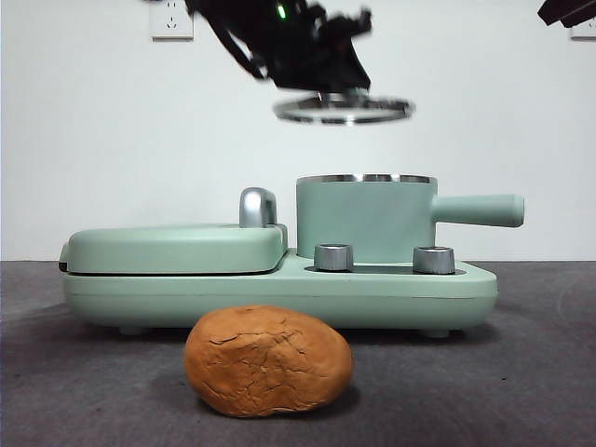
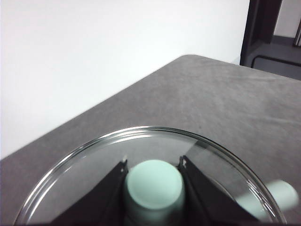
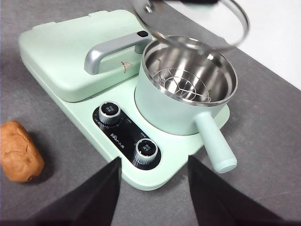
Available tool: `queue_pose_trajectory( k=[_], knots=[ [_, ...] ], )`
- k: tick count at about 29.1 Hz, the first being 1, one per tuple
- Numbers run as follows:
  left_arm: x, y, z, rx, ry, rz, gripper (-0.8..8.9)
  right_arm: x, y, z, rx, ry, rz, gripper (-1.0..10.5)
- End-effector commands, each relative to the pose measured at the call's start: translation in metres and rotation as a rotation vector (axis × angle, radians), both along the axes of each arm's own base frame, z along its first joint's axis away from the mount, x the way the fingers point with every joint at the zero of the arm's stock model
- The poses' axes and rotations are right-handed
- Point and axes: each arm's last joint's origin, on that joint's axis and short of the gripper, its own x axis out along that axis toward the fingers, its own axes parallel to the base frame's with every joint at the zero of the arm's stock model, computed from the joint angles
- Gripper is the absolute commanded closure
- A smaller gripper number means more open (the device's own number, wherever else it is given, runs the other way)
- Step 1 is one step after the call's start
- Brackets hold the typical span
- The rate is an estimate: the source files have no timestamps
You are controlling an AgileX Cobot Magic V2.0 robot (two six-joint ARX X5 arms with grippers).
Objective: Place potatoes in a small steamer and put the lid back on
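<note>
I see my left gripper [image 2: 154, 165] clenching the lid [image 1: 344, 109] above the open steamer [image 1: 365, 219], right gripper [image 3: 153, 162] spread, potato [image 1: 267, 360] on the table [image 1: 521, 372].

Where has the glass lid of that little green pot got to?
The lid hangs in the air just above the open small steamer, held by its knob in the left gripper.

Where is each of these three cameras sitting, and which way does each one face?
Front view: low at table height, looking level at the potato, steamer and lifted lid; dark arm above.
Left wrist view: on the left arm, looking down its end effector, clamped on the lid's knob.
Right wrist view: above the table, looking down into the steamer; open right end effector below.
All share the lid.
</note>
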Motion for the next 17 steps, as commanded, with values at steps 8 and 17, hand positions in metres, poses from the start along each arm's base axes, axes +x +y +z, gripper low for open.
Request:
queue_pose_trajectory(
  k=[8, 17],
  knots=[
    [-0.047, 0.047, 0.031, 0.191, 0.253, 0.057, 8.03, 0.001, 0.003, 0.005, 0.003, -0.025, 0.069, 6.7],
    [-0.082, 0.097, 0.033, 0.197, 0.277, 0.177, 8.03, 0.018, 0.024, -0.009, -0.007, 0.093, 0.219, 6.0]
  ],
)
